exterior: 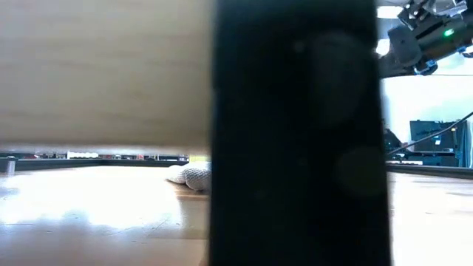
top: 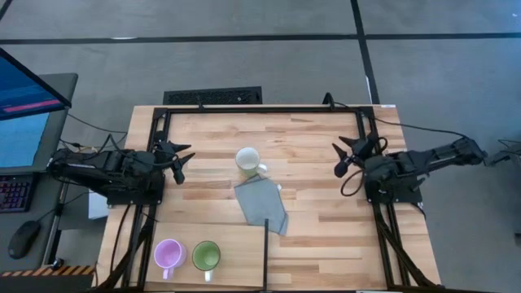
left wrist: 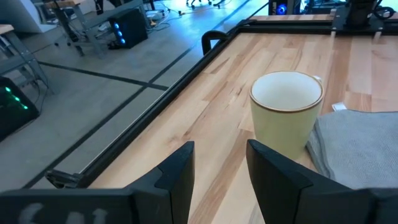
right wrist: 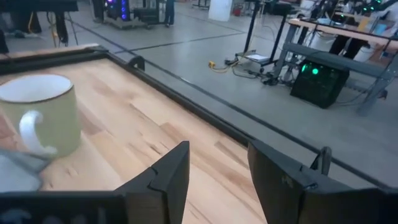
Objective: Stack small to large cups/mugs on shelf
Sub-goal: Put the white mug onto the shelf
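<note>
High view gives me both arms drawn back to the table's sides: the left gripper (top: 178, 162) sits near the left edge with its fingers pointing inward, and the right gripper (top: 344, 157) mirrors it at the right edge. Through the left wrist camera I see that gripper's fingers (left wrist: 177, 177) apart with nothing between them, the cream mug (left wrist: 286, 112) standing upright ahead on the planks, just beside the grey cloth (left wrist: 357, 149). The right wrist camera shows its fingers (right wrist: 168, 177) also apart and empty, that mug off to one side with its handle toward the lens. From above, the cream mug (top: 248, 161) stands mid-table, touching the cloth's far corner. The purple mug (top: 168, 255) and green mug (top: 206, 256) stand side by side on the pale shelf (top: 236, 244) at the near left. I can read no labels or writing anywhere.
</note>
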Robot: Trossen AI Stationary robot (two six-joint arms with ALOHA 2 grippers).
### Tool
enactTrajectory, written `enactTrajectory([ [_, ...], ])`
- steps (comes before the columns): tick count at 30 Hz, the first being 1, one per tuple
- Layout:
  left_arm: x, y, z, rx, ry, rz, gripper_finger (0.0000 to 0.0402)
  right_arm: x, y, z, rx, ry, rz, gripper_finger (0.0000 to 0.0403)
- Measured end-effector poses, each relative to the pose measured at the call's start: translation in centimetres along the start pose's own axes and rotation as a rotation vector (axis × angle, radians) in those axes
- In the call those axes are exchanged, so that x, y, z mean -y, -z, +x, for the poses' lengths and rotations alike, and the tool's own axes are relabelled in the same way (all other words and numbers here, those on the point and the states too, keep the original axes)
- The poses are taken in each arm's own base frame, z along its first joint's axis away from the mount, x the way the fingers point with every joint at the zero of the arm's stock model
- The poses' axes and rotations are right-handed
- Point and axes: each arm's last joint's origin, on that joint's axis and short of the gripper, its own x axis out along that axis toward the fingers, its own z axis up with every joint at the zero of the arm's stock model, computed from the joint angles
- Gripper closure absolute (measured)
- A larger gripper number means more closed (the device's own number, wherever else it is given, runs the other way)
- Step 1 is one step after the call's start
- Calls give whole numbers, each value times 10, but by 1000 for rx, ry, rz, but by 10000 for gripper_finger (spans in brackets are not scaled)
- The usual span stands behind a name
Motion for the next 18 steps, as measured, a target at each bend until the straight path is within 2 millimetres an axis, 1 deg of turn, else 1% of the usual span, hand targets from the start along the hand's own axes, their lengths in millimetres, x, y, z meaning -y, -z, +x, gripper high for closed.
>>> enactTrajectory([
  [5,0,0,0,1,0,-1,264,-2,12,8,3,7,12,216],
  [10,0,0,0,5,-9,-4,264,-4,18,13,27,-12,24,217],
  [15,0,-4,0,36,-11,-18,264,-6,17,15,68,-34,16,218],
  [18,0,-10,0,87,-10,-61,264,-6,17,15,70,-35,7,216],
])
